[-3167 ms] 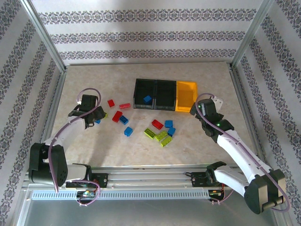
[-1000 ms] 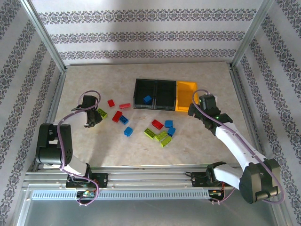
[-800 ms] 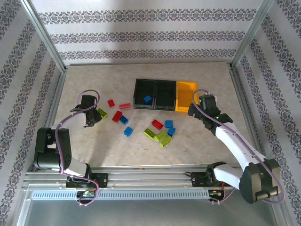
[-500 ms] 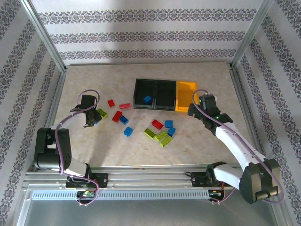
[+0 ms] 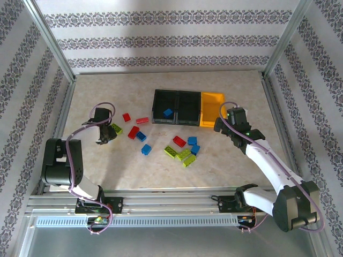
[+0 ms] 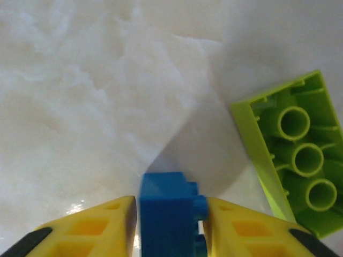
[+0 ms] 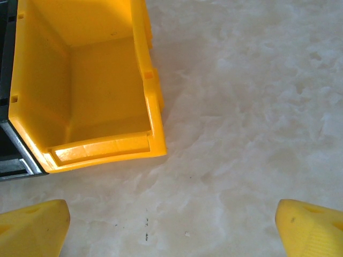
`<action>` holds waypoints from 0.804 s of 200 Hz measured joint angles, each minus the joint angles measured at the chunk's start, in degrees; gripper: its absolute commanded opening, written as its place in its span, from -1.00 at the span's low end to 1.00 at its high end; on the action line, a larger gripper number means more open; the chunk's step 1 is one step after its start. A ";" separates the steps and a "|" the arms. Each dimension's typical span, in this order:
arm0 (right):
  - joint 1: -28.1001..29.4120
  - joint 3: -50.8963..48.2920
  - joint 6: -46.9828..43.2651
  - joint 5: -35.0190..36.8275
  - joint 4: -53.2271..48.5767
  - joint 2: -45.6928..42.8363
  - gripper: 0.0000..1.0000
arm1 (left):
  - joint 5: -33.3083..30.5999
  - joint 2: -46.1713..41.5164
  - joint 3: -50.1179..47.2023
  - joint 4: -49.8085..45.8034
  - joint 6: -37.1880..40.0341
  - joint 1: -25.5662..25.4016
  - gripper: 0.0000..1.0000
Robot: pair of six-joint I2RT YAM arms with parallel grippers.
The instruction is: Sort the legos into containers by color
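**The left gripper holds a blue brick, and its bin is off to the right.**

At the left of the top view, the left gripper (image 5: pixel 104 136) is closed on a small blue brick (image 6: pixel 169 214) and holds it low over the table (image 5: pixel 107 166). I cannot tell which way its long side runs. A lime green brick (image 6: pixel 292 155) lies bottom up just beside it, not touching. Next come the red bricks (image 5: pixel 133 131). Right of them and a little higher up the frame is the row of containers (image 5: pixel 178 91). The left black bin (image 5: pixel 156 106) has another blue brick (image 5: pixel 168 113) inside, so I think the held brick goes there. The left arm is the nearer one. At the right, the right gripper (image 5: pixel 221 127) is wide open and holds nothing, just by the yellow bin (image 5: pixel 213 99).
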 measured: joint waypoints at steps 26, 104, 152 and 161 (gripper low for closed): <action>0.00 0.00 0.00 0.00 0.00 0.00 0.97 | 0.09 0.35 0.83 0.11 0.11 0.00 -0.54; 0.04 0.00 0.61 -0.50 0.00 0.00 0.96 | 0.22 -4.92 6.25 -3.63 0.22 -4.79 -0.56; 0.57 0.00 1.68 -0.61 -0.39 0.00 0.96 | 1.11 -1.01 19.54 -4.61 1.16 -17.77 -0.56; 0.94 0.00 1.90 -0.59 -0.70 0.00 0.96 | 1.46 0.85 22.32 -4.68 1.64 -19.80 -0.56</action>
